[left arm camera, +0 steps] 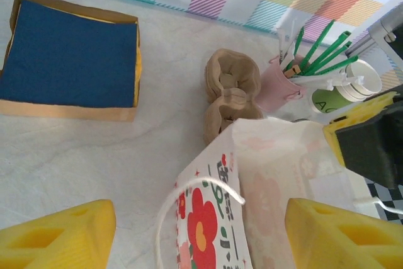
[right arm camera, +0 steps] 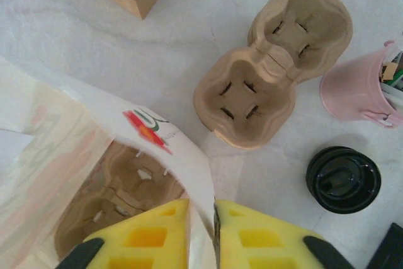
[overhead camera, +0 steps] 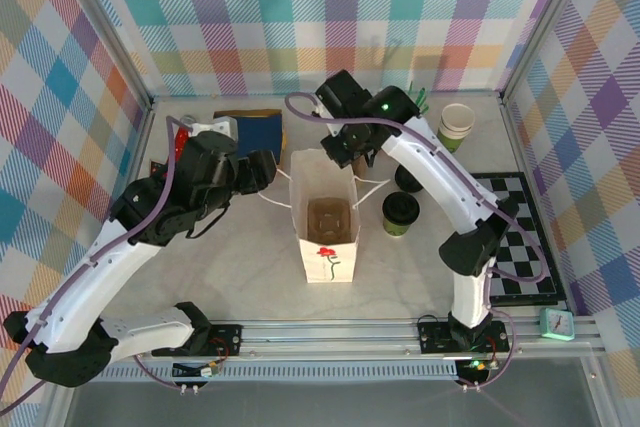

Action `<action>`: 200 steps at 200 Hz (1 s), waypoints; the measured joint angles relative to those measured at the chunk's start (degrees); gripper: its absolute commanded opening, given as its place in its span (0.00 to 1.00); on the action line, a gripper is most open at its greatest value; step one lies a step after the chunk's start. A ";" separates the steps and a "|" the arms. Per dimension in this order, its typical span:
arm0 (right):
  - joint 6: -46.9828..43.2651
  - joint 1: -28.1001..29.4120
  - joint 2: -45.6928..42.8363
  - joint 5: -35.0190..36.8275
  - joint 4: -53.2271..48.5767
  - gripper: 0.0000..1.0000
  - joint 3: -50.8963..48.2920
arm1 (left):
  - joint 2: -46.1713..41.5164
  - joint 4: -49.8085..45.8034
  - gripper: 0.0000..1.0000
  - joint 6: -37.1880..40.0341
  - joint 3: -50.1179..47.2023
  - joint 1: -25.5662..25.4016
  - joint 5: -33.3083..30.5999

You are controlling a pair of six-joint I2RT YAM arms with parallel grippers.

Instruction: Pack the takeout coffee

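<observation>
- Top external: paper bag [overhead camera: 325,259] stands mouth up, holding a pulp carrier [overhead camera: 328,219].
- Right gripper [right arm camera: 201,209] is clamped on the bag's far rim; left gripper [left arm camera: 198,209] gapes empty at the bag's left.
- Takeout coffee [overhead camera: 400,214] stands upright just right of the bag, nearer the right arm.

Arm shells: glossy white tubes on the left arm [overhead camera: 95,277] and the right arm [overhead camera: 430,162], pretty chunky
Joints: matte black housings at the elbows, wrists and shoulders
Cables: a purple-ish cable [overhead camera: 165,157] loops off each arm and runs along the white links
Status light: tiny green LED [overhead camera: 383,105] glowing on the right arm's black wrist block, upper middle of the frame
Left hand [left arm camera: 201,244]: bright yellow wedge fingers [left arm camera: 63,237] with moulded hollows
Right hand [right arm camera: 214,231]: same yellow, with square pockets and black corners at the bottom edge
Bases: black plates [overhead camera: 215,332] bolted onto a silver rail [overhead camera: 330,332], bottom of the frame
</observation>
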 measured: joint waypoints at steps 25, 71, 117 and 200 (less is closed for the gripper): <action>-0.74 0.00 0.74 -0.22 -0.61 0.45 2.25 | -0.90 0.02 0.72 0.26 -0.33 0.42 0.42; 0.09 0.02 0.57 -0.92 -4.00 0.62 10.62 | -1.36 0.04 0.75 1.11 -0.87 2.56 1.66; 3.72 0.09 -9.09 -1.90 -4.35 0.65 3.89 | -0.02 3.82 0.75 1.11 -3.43 15.39 15.50; 9.20 3.69 -42.88 -13.27 -0.37 0.56 -32.06 | 15.41 18.84 0.74 -2.03 -6.08 32.83 41.64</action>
